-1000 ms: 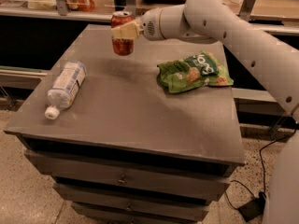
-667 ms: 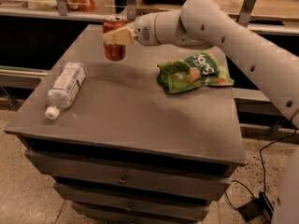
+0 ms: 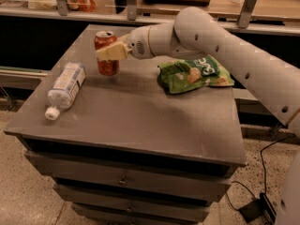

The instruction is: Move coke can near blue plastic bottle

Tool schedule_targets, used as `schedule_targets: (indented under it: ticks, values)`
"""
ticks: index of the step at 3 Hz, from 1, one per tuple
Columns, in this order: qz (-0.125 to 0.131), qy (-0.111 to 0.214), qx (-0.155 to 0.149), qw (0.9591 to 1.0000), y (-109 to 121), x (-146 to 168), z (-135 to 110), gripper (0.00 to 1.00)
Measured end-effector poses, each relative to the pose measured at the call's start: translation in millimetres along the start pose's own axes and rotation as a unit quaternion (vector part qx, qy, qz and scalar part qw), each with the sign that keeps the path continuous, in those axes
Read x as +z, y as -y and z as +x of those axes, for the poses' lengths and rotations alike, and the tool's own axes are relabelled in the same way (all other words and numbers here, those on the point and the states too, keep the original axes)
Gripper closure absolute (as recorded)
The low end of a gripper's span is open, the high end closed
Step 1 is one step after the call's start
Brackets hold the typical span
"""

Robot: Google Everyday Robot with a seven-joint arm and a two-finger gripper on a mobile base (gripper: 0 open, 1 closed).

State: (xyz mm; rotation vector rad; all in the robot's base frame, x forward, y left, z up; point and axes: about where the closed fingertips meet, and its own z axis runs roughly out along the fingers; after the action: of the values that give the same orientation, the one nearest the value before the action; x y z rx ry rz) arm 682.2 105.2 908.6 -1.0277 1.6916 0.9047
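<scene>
The coke can is red with a silver top and stands upright at the far left part of the grey cabinet top, touching or just above it. My gripper reaches in from the right and is shut on the can's upper half; a cream finger crosses its front. The blue plastic bottle lies on its side to the left of the can, white cap toward the front edge. A short gap separates can and bottle.
A green snack bag lies on the right part of the top, under my white arm. Drawers sit below the top. A counter with metal posts runs behind. A cable lies on the floor at the right.
My gripper has carried the can left and down, from the back middle of the top toward the bottle. The bottle and the bag have not moved.
</scene>
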Motion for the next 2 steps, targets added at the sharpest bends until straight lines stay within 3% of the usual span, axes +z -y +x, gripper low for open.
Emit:
schedule_targets:
  ticks: [1, 2]
  values:
    - [-0.016, 0.0, -0.01, 0.9998, -12.5, 5.3, 9.1, 1.0]
    - [-0.03, 0.014, -0.024, 0.9991, -25.9, 8.9, 9.0, 0.83]
